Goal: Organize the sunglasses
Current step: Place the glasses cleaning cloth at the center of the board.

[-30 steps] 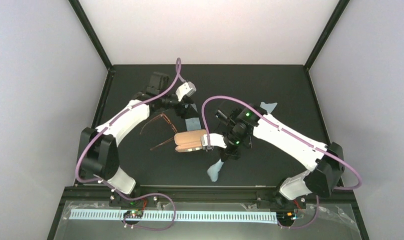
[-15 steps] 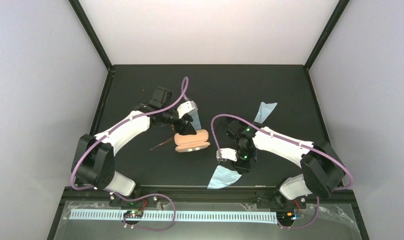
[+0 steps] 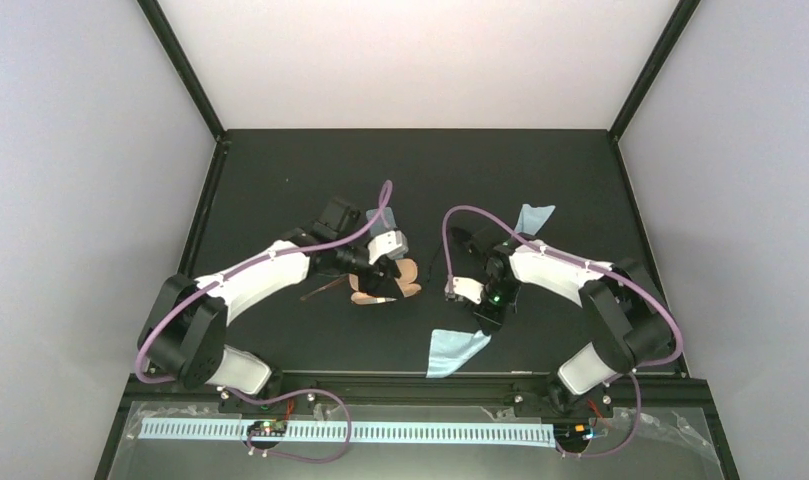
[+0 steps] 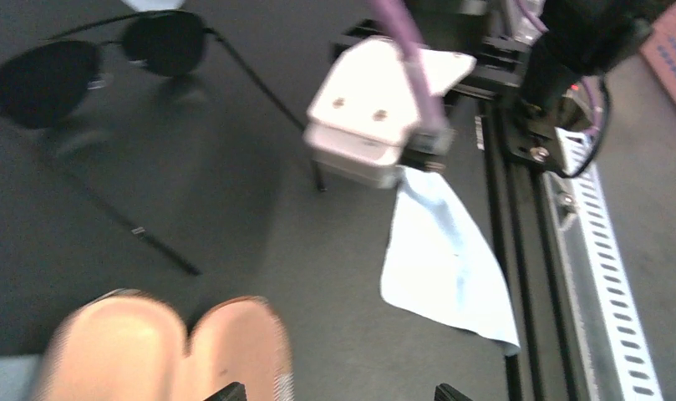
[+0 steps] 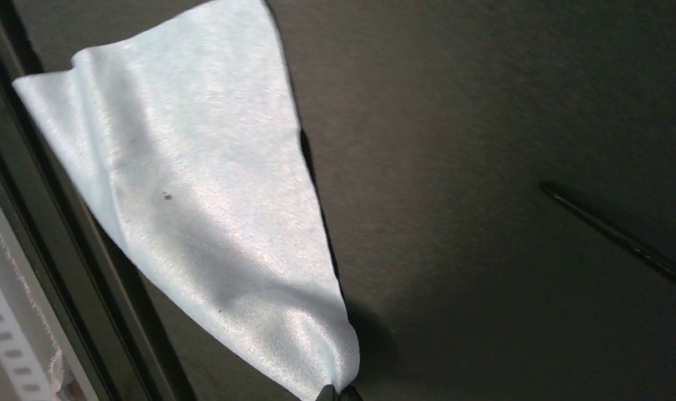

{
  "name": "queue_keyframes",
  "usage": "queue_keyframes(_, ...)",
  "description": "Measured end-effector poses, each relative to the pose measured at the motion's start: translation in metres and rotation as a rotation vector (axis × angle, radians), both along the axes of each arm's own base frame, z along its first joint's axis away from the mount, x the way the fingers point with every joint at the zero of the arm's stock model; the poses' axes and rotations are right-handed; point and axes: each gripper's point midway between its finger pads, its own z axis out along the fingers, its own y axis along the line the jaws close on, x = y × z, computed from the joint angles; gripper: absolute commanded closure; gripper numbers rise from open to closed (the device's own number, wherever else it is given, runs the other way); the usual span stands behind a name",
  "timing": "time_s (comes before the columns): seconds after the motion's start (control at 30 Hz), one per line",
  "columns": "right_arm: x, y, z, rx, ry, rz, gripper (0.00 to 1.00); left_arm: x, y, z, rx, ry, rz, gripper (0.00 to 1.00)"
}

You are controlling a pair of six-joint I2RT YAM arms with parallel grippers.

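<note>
Black sunglasses (image 4: pixel 42 79) lie unfolded on the dark table at the upper left of the left wrist view. Of the reddish-brown sunglasses only one arm (image 3: pixel 322 290) shows beside my left arm; the rest is hidden. My left gripper (image 3: pixel 387 268) (image 4: pixel 341 393) hovers over the tan case (image 3: pixel 385 285) (image 4: pixel 150 342), open, the case's right half by its left fingertip (image 4: pixel 230 389). My right gripper (image 3: pixel 488 322) (image 5: pixel 338 393) is shut on a corner of a light blue cloth (image 3: pixel 455 350) (image 5: pixel 200 192) that trails toward the front edge. A thin black sunglasses arm (image 5: pixel 618 238) lies near it.
A second light blue cloth (image 3: pixel 532 216) lies at the back right. The black front rail (image 3: pixel 400 380) (image 4: pixel 501 251) runs just beyond the held cloth. The right arm's white wrist block (image 4: pixel 376 109) stands between the black sunglasses and the cloth.
My left gripper has swung right and nearer onto the tan case, its jaws narrowing. My right gripper has drawn away from the case to the right, dragging the cloth, which now lies spread by the front rail.
</note>
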Motion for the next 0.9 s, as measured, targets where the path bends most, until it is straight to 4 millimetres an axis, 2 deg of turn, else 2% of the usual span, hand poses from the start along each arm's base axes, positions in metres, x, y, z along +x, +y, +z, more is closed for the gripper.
queue_keyframes(0.23,0.015,-0.011,-0.007,0.008,0.066,-0.107,0.99,-0.042,-0.033,-0.011,-0.006,0.020,-0.139,0.46)
queue_keyframes(0.43,0.016,-0.012,-0.007,0.020,0.083,-0.127,0.99,-0.072,-0.056,-0.038,0.066,0.032,-0.233,0.47)
queue_keyframes(0.73,0.014,-0.010,-0.005,0.038,0.097,-0.128,0.99,-0.088,-0.080,-0.067,0.173,-0.050,-0.312,0.45)
queue_keyframes(0.9,0.013,-0.010,-0.005,0.037,0.101,-0.127,0.99,-0.093,-0.086,-0.081,0.233,-0.111,-0.326,0.45)
